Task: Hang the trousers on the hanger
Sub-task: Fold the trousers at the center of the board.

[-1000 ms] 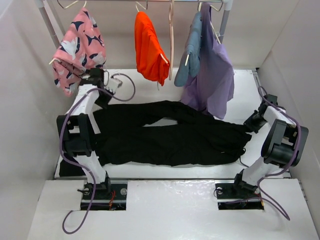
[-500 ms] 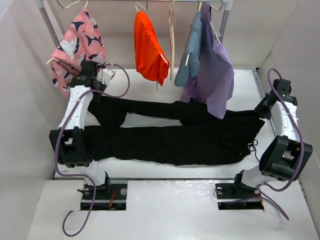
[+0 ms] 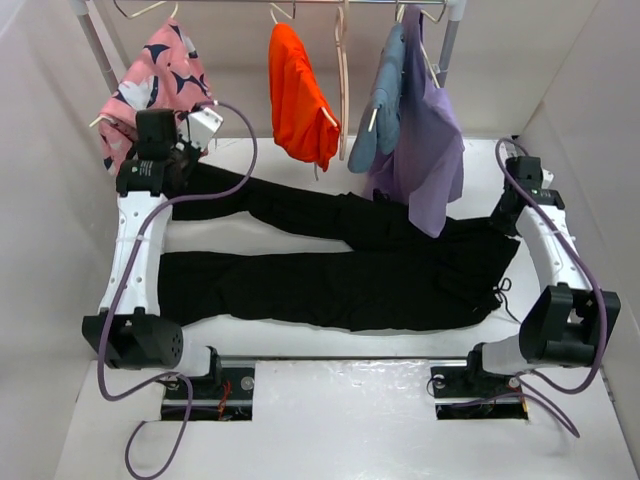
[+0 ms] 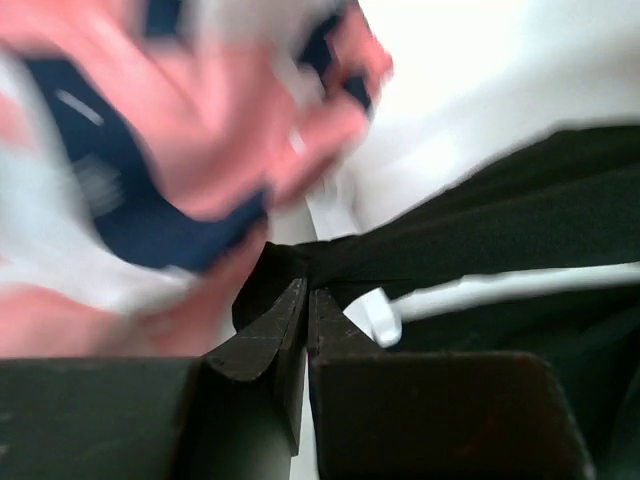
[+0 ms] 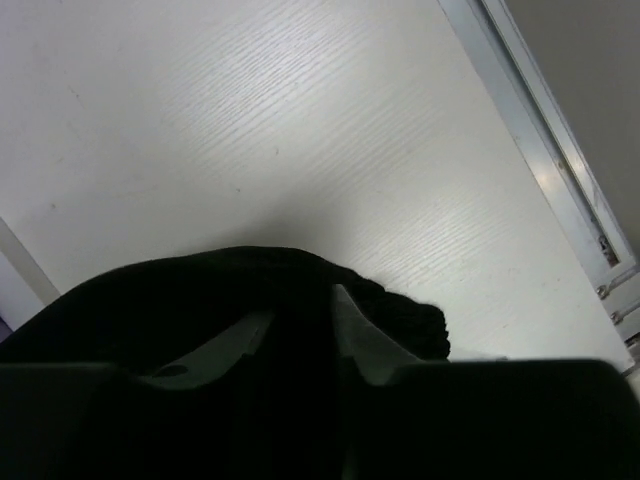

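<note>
The trousers are stretched out, partly lifted off the bench [image 3: 290, 165], leg ends to the left and waist to the right, nowhere near hung. The hanger [image 3: 343, 90] is up on the rack [image 3: 92, 45], bare, squeezed between the orange garment [image 3: 298, 95] and a blue one [image 3: 385, 100].

The left end effector [image 4: 305, 292] is clamped shut on a small bunch of the far leg's cuff. The right end effector [image 5: 300, 305] is buried in black cloth at the waist with its fingers a touch apart, and honestly I can't tell if it's got hold of anything.

What worries me:
- That left pinch is tiny. Long floppy fabric plus a bit of drag, and I'd guess the cuff slides right out.
- The left wrist is right up against the pink patterned garment [image 3: 160, 90]. A lift from there could snag it or knock its hanger off the rack.
- The purple garment [image 3: 430, 160] hangs down over the far leg near the waist, so pulling the trousers up could tangle them.
- If the right side isn't really gripping, the waist stays put while the leg goes up.

The bench looks smooth, white and faintly grained, so cloth should slide easily. White walls [image 3: 40, 250] box it in on the sides and back, and the rack is crowded, so there's not much elbow room.
</note>
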